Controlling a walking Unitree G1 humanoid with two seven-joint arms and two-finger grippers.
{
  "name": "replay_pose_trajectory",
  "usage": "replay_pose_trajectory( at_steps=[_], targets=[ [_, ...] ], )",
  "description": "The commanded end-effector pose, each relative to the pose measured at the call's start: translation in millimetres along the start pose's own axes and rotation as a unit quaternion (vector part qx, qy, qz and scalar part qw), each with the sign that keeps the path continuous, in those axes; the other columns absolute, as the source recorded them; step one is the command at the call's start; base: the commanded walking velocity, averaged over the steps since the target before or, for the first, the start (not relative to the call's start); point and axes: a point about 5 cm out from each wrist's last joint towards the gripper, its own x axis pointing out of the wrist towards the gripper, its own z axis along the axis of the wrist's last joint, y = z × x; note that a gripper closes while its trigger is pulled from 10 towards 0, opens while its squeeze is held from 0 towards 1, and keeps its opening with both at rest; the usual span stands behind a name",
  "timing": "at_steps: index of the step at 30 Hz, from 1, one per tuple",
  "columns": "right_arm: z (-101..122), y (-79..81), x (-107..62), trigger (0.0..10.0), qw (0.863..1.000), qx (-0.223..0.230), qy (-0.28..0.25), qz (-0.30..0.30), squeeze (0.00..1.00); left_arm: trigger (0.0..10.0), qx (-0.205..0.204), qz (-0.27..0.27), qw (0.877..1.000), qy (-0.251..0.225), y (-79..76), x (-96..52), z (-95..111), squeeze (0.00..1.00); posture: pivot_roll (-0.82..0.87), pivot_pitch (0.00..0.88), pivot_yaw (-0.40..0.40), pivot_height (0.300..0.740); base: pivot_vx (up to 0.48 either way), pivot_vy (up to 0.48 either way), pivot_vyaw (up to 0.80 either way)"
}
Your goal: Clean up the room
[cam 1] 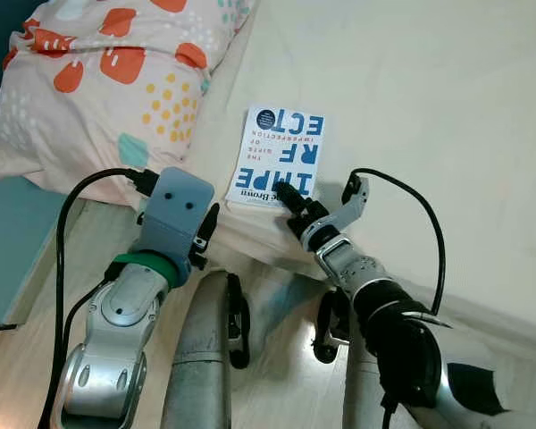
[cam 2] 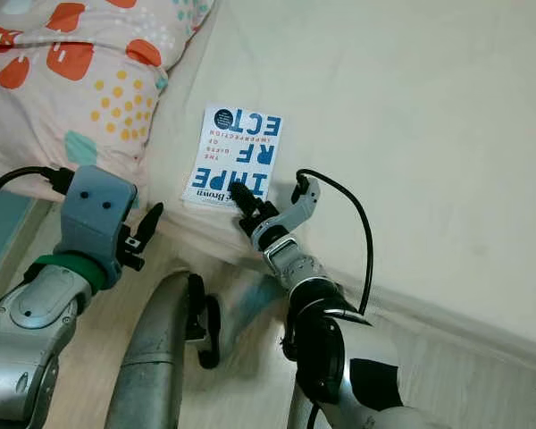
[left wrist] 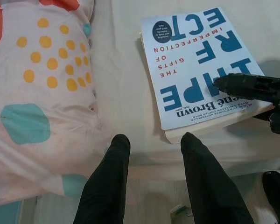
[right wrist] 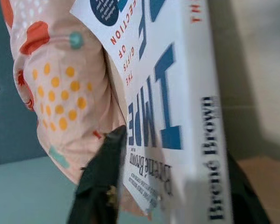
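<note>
A white paperback book [cam 1: 281, 152] with blue letters lies on the cream bed [cam 1: 429, 107], near its edge and beside the pillow. My right gripper [cam 1: 292, 202] is at the book's near end: one black finger lies on the cover [left wrist: 245, 86], the other sits under the book, whose spine [right wrist: 200, 140] runs between the two. My left gripper [left wrist: 154, 142] hovers open just off the bed's edge, left of the book, with nothing between its fingers.
A large pillow [cam 1: 107, 80] with orange, yellow and teal spots fills the bed's left end, close to the book. Pale wood floor [cam 1: 36, 304] runs along the bed below. My own silver legs [cam 1: 201, 357] stand against the bed's side.
</note>
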Motion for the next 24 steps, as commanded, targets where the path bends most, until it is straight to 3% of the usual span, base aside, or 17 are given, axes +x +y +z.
replay_pose_trajectory(
  at_steps=[1,2,3,5,7,10,13,14,15,19,21,24],
  targets=[
    [-15.8,-3.4,-2.4,10.0,0.999,0.006,0.036,-0.001,1.00,10.0,-0.005,-0.006,1.000,0.016,-3.5,-0.5,-7.4,0.00,0.24,0.403,0.109,0.625,0.000,0.000,0.00],
    [-15.8,-3.4,-2.4,10.0,0.999,0.006,0.036,-0.001,1.00,10.0,-0.005,-0.006,1.000,0.016,-3.5,-0.5,-7.4,0.00,0.24,0.403,0.109,0.625,0.000,0.000,0.00],
    [-16.5,-5.7,-4.6,10.0,0.999,-0.007,0.053,0.000,0.00,10.0,-0.009,-0.007,1.000,0.010,-5.5,3.4,-6.3,0.00,0.21,0.376,0.091,0.625,0.000,0.000,0.00],
    [-16.5,-5.7,-4.6,10.0,0.999,-0.007,0.053,0.000,0.00,10.0,-0.009,-0.007,1.000,0.010,-5.5,3.4,-6.3,0.00,0.21,0.376,0.091,0.625,0.000,0.000,0.00],
    [-12.7,-16.4,-13.6,10.0,0.998,-0.017,0.059,-0.009,0.00,10.0,-0.016,-0.009,1.000,-0.001,-10.2,12.4,-4.0,0.00,0.18,0.344,0.076,0.625,0.000,0.000,0.00],
    [-28.0,-28.1,-29.2,10.0,0.995,-0.011,0.102,0.018,0.00,10.0,-0.021,-0.010,1.000,-0.012,-14.2,20.8,-1.4,0.00,0.16,0.313,0.063,0.625,0.000,0.000,0.00],
    [-31.8,-30.0,-32.7,10.0,0.993,-0.009,0.115,0.026,0.00,10.0,-0.022,-0.010,1.000,-0.015,-14.7,22.2,-0.5,0.00,0.15,0.305,0.061,0.625,0.000,0.000,0.00],
    [-38.0,-41.1,-46.1,10.0,0.991,-0.003,0.130,0.022,0.00,10.0,-0.024,-0.010,0.999,-0.020,-15.5,24.4,1.0,0.00,0.13,0.278,0.046,0.625,0.000,0.000,0.00],
    [-38.0,-41.1,-46.1,10.0,0.991,-0.003,0.130,0.022,0.00,10.0,-0.024,-0.010,0.999,-0.020,-15.5,24.4,1.0,0.00,0.13,0.278,0.046,0.625,0.000,0.000,0.00],
    [-48.4,-65.3,-86.0,10.0,0.989,0.024,0.147,0.010,0.00,10.0,-0.029,-0.011,0.999,-0.029,-18.8,31.6,3.0,0.00,0.10,0.250,0.038,0.625,0.000,0.000,0.00],
    [-48.4,-65.3,-86.0,10.0,0.989,0.024,0.147,0.010,0.00,10.0,-0.029,-0.011,0.999,-0.029,-18.8,31.6,3.0,0.00,0.10,0.250,0.038,0.625,0.000,0.000,0.00],
    [-48.7,-66.8,-100.0,10.0,0.989,0.020,0.147,0.017,0.00,10.0,-0.030,-0.013,0.999,-0.035,-20.6,33.8,4.1,0.00,0.09,0.244,0.038,0.625,0.000,0.000,0.00]
  ],
)
